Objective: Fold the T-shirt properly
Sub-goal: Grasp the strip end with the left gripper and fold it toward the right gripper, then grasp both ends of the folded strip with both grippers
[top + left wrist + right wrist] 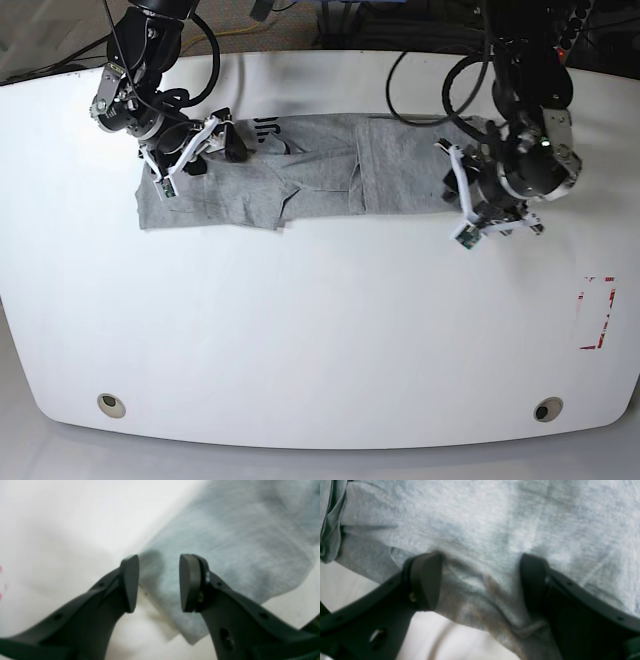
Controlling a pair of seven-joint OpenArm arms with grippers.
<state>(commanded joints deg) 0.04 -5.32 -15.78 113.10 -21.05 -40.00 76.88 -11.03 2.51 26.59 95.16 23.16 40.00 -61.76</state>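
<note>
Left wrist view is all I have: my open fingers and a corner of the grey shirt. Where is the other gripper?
Observer: The right gripper is over the other end of the shirt, on the base view's left.
Operator: Has it closed on the cloth?
Observer: No, the right wrist view shows its fingers apart, with grey folds showing between them.
Operator: Any print showing?
Observer: Yes, the base view shows some black lettering near that gripper; I can't read it there.
</note>
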